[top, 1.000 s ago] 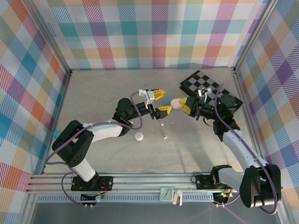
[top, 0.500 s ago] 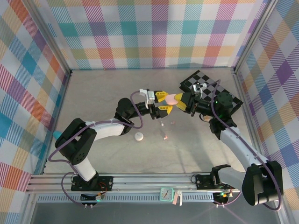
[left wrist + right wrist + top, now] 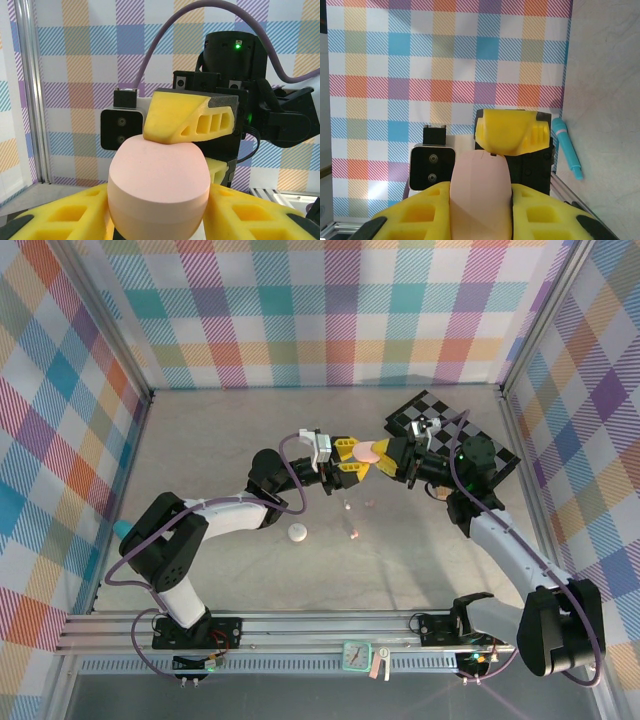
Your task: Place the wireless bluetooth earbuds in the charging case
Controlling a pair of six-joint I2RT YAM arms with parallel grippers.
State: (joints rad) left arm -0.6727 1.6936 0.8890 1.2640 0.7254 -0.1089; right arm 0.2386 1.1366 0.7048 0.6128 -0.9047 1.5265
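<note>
Right gripper (image 3: 385,453): clenched on one end of the pink oval plastic charging case (image 3: 369,452); the wrist view showed the case (image 3: 481,195) wedged between both yellow foam fingers, raised clear of the grey table (image 3: 230,450).
Left gripper (image 3: 352,456): brought nose to nose with the right one; its yellow fingers (image 3: 65,215) stood against both flanks of the case (image 3: 159,185); whether they were pressed home could not be told.
Case condition: lid seam visible and shut; nothing was seated inside.
Reason for the hold: judged a two-handed arrangement, one gripper steadying the body so the other could take it over or work the lid; one gripper alone would have had no purchase on the lid.
Earbuds: tiny pink plastic earbuds (image 3: 353,535) lay loose on the table on the near side of the grippers, well apart from the case; none was held.
Other item: white rounded piece (image 3: 297,532) rested on the table near the left forearm; type not determined.
Progress: judged early; no bud inserted.
Risk: smooth rounded shell pinched by its ends; judged liable to slip or twist if the two grips opposed each other.
</note>
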